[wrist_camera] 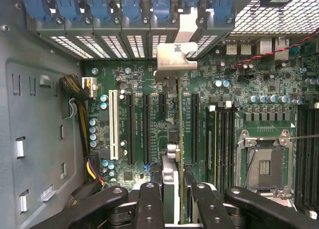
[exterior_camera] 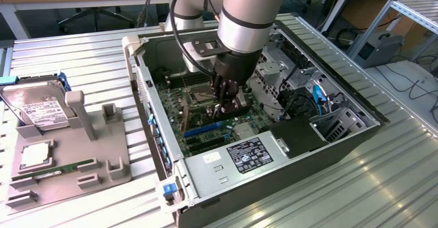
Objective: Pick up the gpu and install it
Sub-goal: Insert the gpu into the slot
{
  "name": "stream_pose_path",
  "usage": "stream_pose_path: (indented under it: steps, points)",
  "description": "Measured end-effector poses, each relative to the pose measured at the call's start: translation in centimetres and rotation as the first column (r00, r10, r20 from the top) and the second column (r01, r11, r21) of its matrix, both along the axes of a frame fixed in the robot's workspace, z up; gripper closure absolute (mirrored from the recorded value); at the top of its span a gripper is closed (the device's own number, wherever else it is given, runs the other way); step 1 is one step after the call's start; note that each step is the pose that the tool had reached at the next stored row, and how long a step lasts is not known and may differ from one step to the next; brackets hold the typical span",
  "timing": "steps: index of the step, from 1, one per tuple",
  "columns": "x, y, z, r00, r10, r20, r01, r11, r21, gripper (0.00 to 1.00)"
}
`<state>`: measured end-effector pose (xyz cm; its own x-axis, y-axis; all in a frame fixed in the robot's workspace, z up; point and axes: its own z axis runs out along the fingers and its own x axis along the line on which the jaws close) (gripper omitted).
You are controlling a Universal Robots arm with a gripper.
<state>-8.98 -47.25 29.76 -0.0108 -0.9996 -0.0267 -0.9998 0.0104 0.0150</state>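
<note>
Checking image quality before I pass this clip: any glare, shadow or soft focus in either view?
Exterior view: bright glare streaks on the ribbed metal table at the exterior view's right; the arm shades the motherboard under the gripper. Wrist view: the board is evenly lit and sharp, the gpu is seen edge-on, and the near fingers look dark and slightly soft.

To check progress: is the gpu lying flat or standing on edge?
On edge: the gpu stands upright between the pincer fingers, above the motherboard slots.

Open computer case (exterior_camera: 342, 136) mid-tabletop (exterior_camera: 75, 59): motherboard (wrist_camera: 149, 124), empty CPU socket (wrist_camera: 264, 166), blue slot clips (wrist_camera: 99, 4). Grey fixture tray (exterior_camera: 102, 161) near tabletop edge, holding hard drive (exterior_camera: 38, 110) and memory stick (exterior_camera: 61, 169)
</note>
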Motion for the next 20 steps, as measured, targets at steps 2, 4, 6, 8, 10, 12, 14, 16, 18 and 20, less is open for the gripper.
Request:
stream_pose_path:
  steps: [2, 4, 6, 8, 10, 12, 14, 16, 18, 20]
  points:
    - [-0.14, -0.01, -0.01, 1.0000, 0.000, 0.0000, 0.000, 1.0000, 0.0001, 0.73]
    - [-0.29, -0.03, -0.01, 1.0000, 0.000, 0.0000, 0.000, 1.0000, 0.0001, 0.73]
    - [-0.34, -0.03, -0.03, 1.0000, 0.000, 0.0000, 0.000, 1.0000, 0.0000, 0.73]
    - [-0.52, -0.06, -0.05, 1.0000, 0.000, 0.0000, 0.000, 1.0000, 0.0001, 0.73]
    - [-0.73, -0.05, -0.09, 1.0000, 0.000, 0.0000, 0.000, 1.0000, 0.0000, 0.73]
    - [-0.81, -0.05, -0.14, 1.0000, 0.000, -0.0001, 0.000, 1.0000, -0.0016, 0.73]
    - [-0.81, -0.04, -0.21, 1.0000, 0.000, -0.0001, 0.000, 1.0000, -0.0038, 0.73]
    - [-0.82, 0.15, -0.28, 1.0000, 0.000, 0.0000, 0.000, 1.0000, -0.0079, 0.73]
    - [-0.82, 0.38, -0.33, 1.0000, -0.003, 0.0000, 0.003, 0.9999, -0.0102, 0.73]
    - [-0.82, 0.50, -0.38, 1.0000, -0.007, 0.0001, 0.007, 0.9999, -0.0114, 0.73]
